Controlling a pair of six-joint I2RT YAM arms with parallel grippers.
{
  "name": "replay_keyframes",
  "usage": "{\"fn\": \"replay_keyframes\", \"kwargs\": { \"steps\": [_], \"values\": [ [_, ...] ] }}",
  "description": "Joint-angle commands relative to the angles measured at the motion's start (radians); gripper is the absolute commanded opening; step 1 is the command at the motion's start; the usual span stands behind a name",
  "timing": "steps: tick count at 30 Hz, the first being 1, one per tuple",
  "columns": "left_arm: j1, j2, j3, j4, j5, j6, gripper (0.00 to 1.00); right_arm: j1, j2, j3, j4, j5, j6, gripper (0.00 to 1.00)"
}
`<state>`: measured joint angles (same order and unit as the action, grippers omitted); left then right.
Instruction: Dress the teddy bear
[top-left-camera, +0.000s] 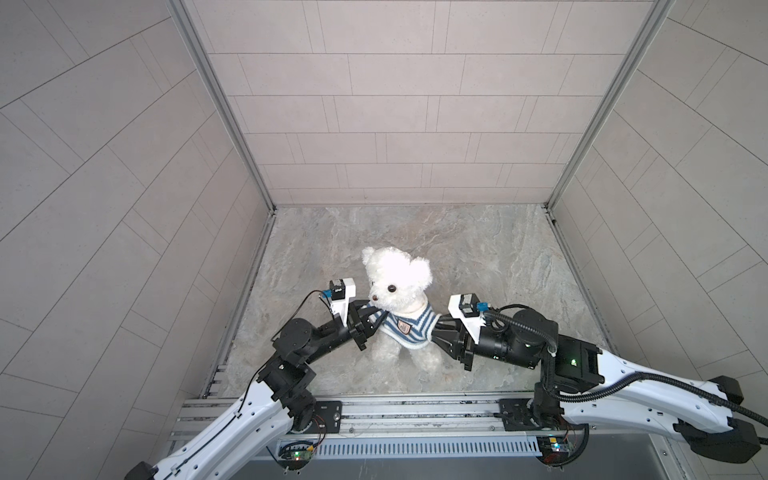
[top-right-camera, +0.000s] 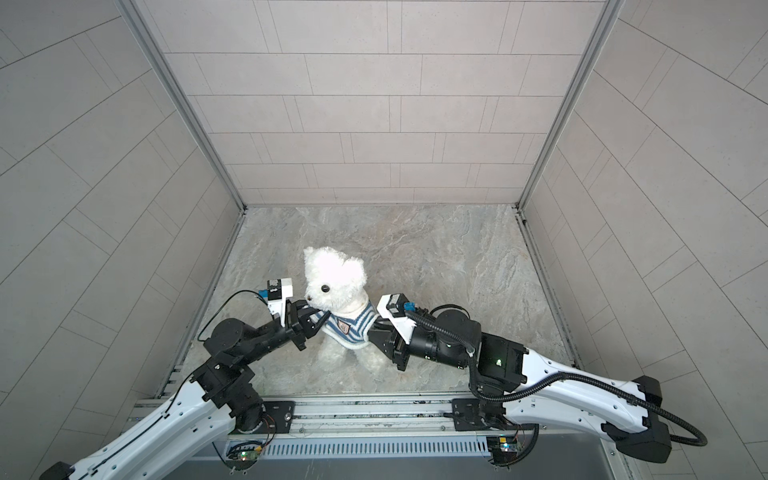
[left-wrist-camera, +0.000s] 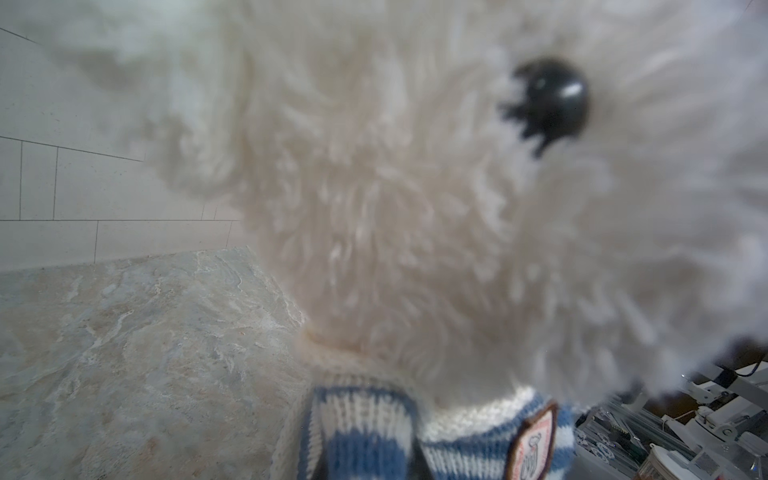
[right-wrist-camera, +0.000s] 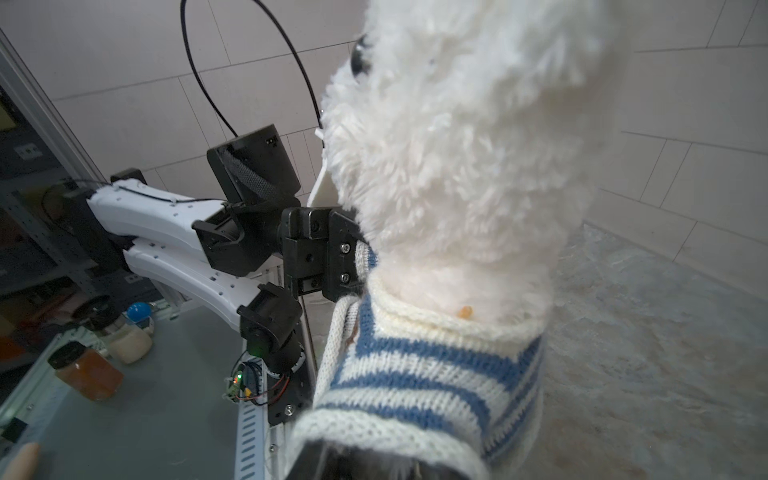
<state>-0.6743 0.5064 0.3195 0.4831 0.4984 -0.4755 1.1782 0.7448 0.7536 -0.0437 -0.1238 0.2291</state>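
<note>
Left arm reaches in from the near left corner. The left gripper (top-left-camera: 367, 321) is against the bear's side, just below its muzzle. Its jaws are nearly together, pinching the sleeve of the striped sweater (top-left-camera: 417, 333); the left wrist view shows the knit tucked between the black fingers (right-wrist-camera: 336, 253).

Centre: the teddy bear (top-left-camera: 397, 276) is upright on the marble-patterned tabletop (top-left-camera: 478, 257), in the near middle part between the two grippers. Both legs are down on the surface. Its head is turned toward the left gripper, with one bead eye (left-wrist-camera: 549, 102) large and blurred in the left wrist view. The blue-and-white sweater is on the torso with its cream collar round the neck. A shield-shaped badge (top-left-camera: 403, 328) sits on the chest.

Right arm comes in low from the near right. The right gripper (top-left-camera: 437, 330) touches the sweater at the bear's other side. Its fingertips are hidden behind the knit in both top views and in its own wrist view. Cannot tell how far the jaws stand apart or whether they have hold of cloth.

Near edge: an aluminium rail (top-left-camera: 415, 409) carries both arm bases. Beyond the rail, in the right wrist view, stand an amber jar (right-wrist-camera: 89, 376) and a pale jar (right-wrist-camera: 129, 343).
</note>
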Motion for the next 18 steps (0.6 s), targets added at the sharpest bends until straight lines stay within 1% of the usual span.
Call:
{"fn": "replay_keyframes", "kwargs": {
  "steps": [1,5,10,13,18],
  "values": [
    [0.008,-0.019,0.004,0.093,0.034,-0.031,0.0,0.013,-0.027,0.023,-0.037,0.068,-0.015,0.38],
    [0.008,-0.036,0.006,0.087,0.052,-0.034,0.0,0.023,-0.079,0.0,-0.045,0.13,-0.005,0.38],
    [0.007,-0.046,0.006,0.071,0.07,-0.035,0.0,0.026,-0.114,-0.017,-0.045,0.169,0.008,0.3],
    [0.008,-0.044,0.006,0.075,0.083,-0.038,0.0,0.026,-0.103,-0.014,-0.042,0.173,0.013,0.26],
    [0.007,-0.036,0.006,0.09,0.093,-0.044,0.0,0.026,-0.052,0.012,-0.051,0.17,0.015,0.26]
  ]
}}
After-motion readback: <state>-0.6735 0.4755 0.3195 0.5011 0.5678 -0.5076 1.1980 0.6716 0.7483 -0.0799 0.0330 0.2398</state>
